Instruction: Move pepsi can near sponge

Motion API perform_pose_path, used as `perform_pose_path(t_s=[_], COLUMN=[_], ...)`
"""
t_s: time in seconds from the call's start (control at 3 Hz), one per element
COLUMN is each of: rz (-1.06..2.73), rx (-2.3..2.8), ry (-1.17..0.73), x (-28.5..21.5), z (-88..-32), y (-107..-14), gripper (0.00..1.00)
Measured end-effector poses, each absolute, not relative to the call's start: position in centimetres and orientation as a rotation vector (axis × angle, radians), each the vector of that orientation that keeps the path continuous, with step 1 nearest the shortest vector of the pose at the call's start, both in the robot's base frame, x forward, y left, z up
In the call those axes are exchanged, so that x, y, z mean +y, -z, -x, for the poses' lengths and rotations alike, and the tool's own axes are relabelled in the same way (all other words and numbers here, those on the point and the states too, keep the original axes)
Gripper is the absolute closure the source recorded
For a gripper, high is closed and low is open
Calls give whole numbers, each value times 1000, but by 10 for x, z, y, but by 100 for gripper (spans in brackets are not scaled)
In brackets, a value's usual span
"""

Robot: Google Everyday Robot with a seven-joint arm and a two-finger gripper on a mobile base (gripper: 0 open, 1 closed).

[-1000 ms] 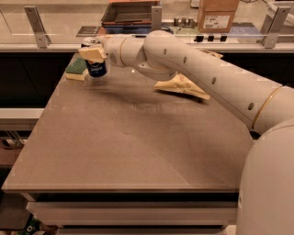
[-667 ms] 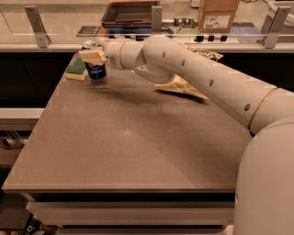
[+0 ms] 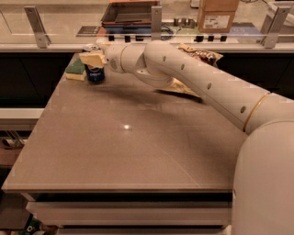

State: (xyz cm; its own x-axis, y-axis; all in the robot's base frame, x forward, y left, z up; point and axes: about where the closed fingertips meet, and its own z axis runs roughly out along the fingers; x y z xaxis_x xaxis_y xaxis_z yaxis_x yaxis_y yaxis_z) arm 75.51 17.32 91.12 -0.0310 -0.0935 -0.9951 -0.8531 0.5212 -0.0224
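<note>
Looking down across a brown tabletop [image 3: 128, 151] from the one camera view. Shows a thick white robot arm [image 3: 202, 87] reaching from the lower right to the far left corner. Ends in the gripper [image 3: 95, 63], with pale yellow fingers [image 3: 91, 58] drawn in on the upper part of the pepsi can [image 3: 96, 74], holding it upright. Places the dark-blue can just beside the sponge [image 3: 75, 69], on the sponge's right; cannot tell whether touching. Cannot tell either whether the can's base rests on the table or hangs just above it. Shows the sponge lying flat, green side up, near the table's far left edge. Also shows a crinkled yellow chip bag [image 3: 181, 87] partly hidden behind the arm, and a cardboard box [image 3: 218, 13] on the counter beyond.
</note>
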Motion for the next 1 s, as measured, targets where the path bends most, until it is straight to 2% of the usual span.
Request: perform_pose_path(t_s=[0.33, 1.0], rz=[861, 866], rx=[1493, 1490], ry=[-751, -758], x=[176, 181], z=[-754, -752], y=[-911, -911], gripper=[82, 35])
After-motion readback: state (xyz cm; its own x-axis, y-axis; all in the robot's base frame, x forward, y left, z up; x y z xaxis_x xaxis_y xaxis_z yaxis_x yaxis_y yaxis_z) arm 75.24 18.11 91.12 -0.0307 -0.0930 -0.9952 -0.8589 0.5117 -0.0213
